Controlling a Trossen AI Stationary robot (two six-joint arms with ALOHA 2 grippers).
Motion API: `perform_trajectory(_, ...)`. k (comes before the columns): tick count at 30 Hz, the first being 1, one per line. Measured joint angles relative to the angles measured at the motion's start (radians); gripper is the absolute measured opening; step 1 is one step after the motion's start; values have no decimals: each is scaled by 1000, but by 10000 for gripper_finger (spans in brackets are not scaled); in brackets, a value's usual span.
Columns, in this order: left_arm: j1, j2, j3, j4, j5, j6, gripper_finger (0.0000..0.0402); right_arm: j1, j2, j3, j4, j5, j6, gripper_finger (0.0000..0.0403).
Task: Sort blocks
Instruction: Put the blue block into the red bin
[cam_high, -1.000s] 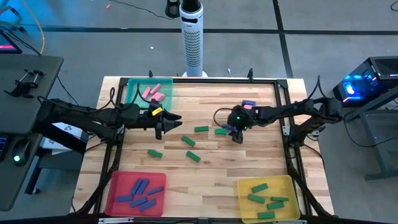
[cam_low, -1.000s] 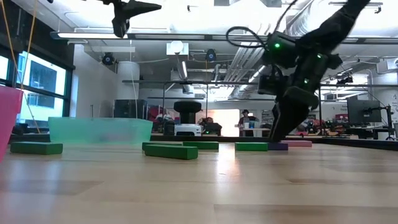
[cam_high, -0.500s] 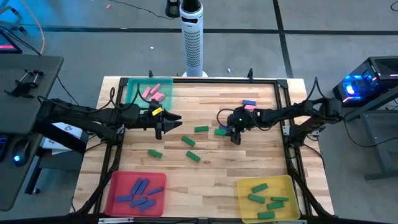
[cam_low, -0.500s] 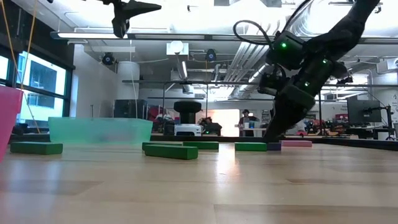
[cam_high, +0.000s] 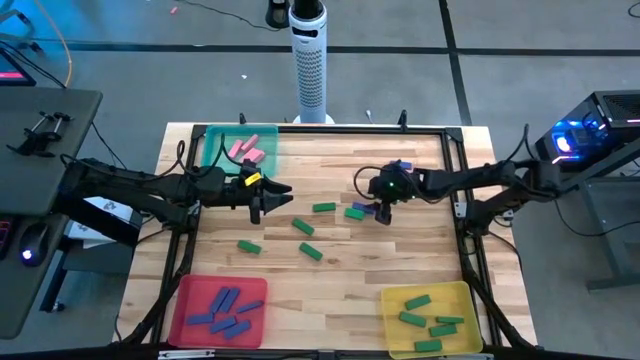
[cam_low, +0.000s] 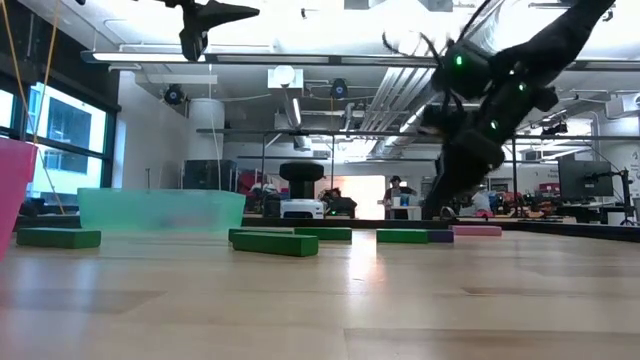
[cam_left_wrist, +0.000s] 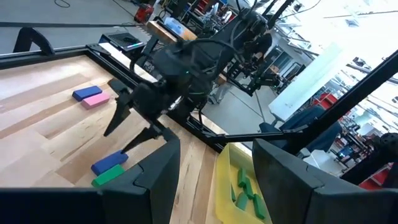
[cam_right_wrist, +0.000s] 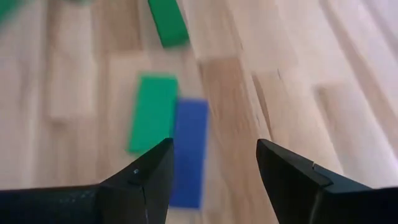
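Loose blocks: five small flat green bars (cam_high: 324, 207) lie scattered on the bare middle of the wooden table (cam_high: 340, 270); one of them (cam_right_wrist: 152, 112) lies side by side with a flat blue bar (cam_right_wrist: 189, 149), touching along their long edges, under the right gripper. A blue and pink pair (cam_left_wrist: 91, 97) lies near the far right part of the table, mostly hidden by the right arm in the high view.
Teal tray: the translucent teal square tray (cam_high: 212, 137) at the far left corner holds about three pink bars (cam_high: 243, 148).
Red tray: the red square tray (cam_high: 185, 300) at the near left holds about six blue bars (cam_high: 224, 301).
Yellow tray: the yellow square tray (cam_high: 393, 300) at the near right holds about five green bars (cam_high: 418, 301).
Progress: judged well over half done; by colour, the five green bars, the blue ones and the stray pink one remain to be sorted.
Right gripper: the right gripper (cam_high: 383, 211) hangs low over the green and blue pair, fingers apart and holding nothing; the blue bar looks like its target.
Left gripper: the left gripper (cam_high: 262, 201) hovers just right of the teal tray, fingers (cam_left_wrist: 158, 168) apart with nothing between them.
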Motion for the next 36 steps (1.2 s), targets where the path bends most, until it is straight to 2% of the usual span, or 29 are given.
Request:
perform_trajectory(7,0,0,0,0,0,-8,186,-20,65,-44,42,-95,-22,206)
perform_trajectory(15,0,0,0,0,0,-9,186,-12,155,-59,81,-68,-11,200)
perform_trajectory(18,0,0,0,0,0,-11,186,-11,160,-57,67,-44,22,173)
perform_trajectory(21,-1,0,0,0,0,-10,186,-12,153,-54,47,-24,97,117)
perform_trajectory(24,-1,0,0,0,0,4,186,-13,112,-44,-24,-24,198,53)
perform_trajectory(29,0,0,0,13,0,90,186,-9,-38,-13,-132,-65,324,49)
perform_trajectory(34,0,7,0,78,-98,214,186,-11,-225,66,-60,-7,435,49)
perform_trajectory(36,6,21,1,153,-115,282,186,-10,-284,100,16,-4,442,49)
